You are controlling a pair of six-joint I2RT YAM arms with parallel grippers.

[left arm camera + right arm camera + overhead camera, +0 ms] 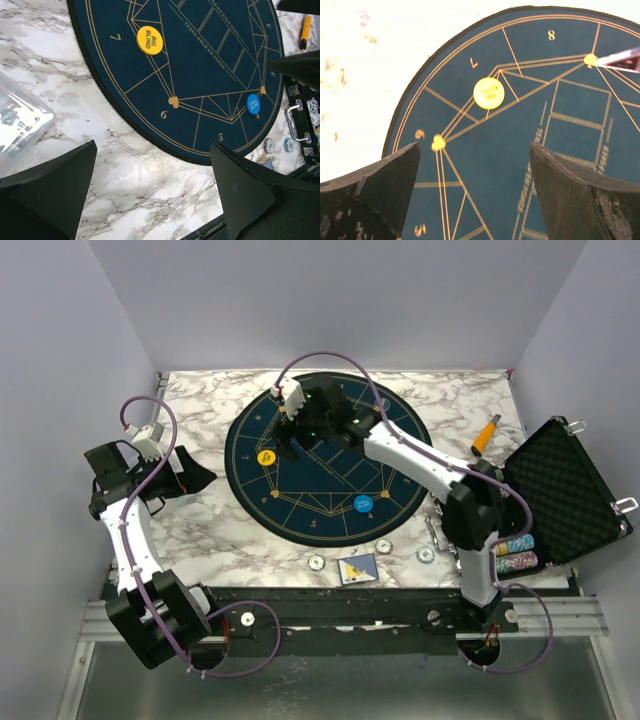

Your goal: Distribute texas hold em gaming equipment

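Over the mat (pixel 320 490), your right gripper (pixel 473 147) is hovering with jaws apart and empty; the yellow disc (pixel 489 93) is lying just beyond its tips at 12 o'clock. Your left gripper (pixel 154 145) is gaping wide too, with the blue disc (pixel 253 103) lying well off at its 2 o'clock.

On mat (pixel 300 508): two button discs (pixel 266 456); case (pixel 565 485) at right (chips (pixel 515 552) inside).

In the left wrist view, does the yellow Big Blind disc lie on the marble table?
No, the yellow disc lies on the dark blue round mat, near the number 7.
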